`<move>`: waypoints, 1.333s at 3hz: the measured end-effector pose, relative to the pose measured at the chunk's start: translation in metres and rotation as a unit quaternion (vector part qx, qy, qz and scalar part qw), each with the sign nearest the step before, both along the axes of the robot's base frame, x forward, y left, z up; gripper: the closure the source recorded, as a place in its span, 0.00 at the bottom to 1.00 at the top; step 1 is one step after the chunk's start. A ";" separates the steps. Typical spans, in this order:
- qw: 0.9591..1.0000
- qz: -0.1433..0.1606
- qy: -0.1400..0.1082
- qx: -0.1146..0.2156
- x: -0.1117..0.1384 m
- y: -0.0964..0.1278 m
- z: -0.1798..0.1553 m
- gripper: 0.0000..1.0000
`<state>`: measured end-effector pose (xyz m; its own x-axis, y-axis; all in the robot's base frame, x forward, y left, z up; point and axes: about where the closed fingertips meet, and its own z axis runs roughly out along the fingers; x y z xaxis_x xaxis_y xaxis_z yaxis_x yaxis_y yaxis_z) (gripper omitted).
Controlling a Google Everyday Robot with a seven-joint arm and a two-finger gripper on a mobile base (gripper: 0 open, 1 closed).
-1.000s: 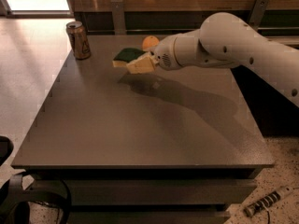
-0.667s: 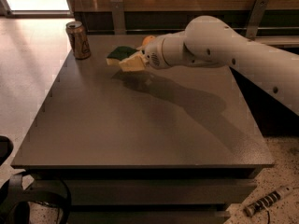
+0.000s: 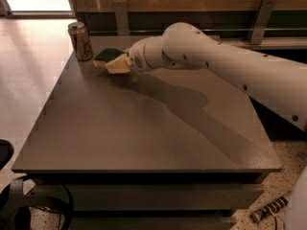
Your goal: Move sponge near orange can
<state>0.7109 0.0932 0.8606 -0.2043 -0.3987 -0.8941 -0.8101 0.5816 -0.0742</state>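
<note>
Where the near edge of the table (image 3: 144, 166) is taken as the start, bare grey top is seen all the way back toward the orange can (image 3: 81, 42), which is stood upright at the far left corner. From the can's right, the white arm (image 3: 230, 66) is stretched low across the far half of the top. At its end the gripper (image 3: 114, 63) is found just right of the can, its pale fingers (image 3: 120, 66) pinched on the sponge (image 3: 106, 55). The sponge is held tilted, green side up, just beside the can and a little nearer than it, with a small gap left between them. Whether it is resting on the table or carried just above it cannot be told. The carrying is judged nearly done, as the sponge is close to the can already. What is left, it is judged, is for the sponge to be set down flat and released, with the can left unknocked.
</note>
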 end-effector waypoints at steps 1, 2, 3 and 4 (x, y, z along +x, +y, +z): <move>1.000 0.028 0.003 0.007 0.001 0.023 -0.007 1.00; 0.998 0.054 0.014 0.005 -0.004 0.043 -0.013 1.00; 0.998 0.057 0.015 0.005 -0.005 0.046 -0.014 0.76; 0.998 0.059 0.015 0.005 -0.006 0.048 -0.014 0.51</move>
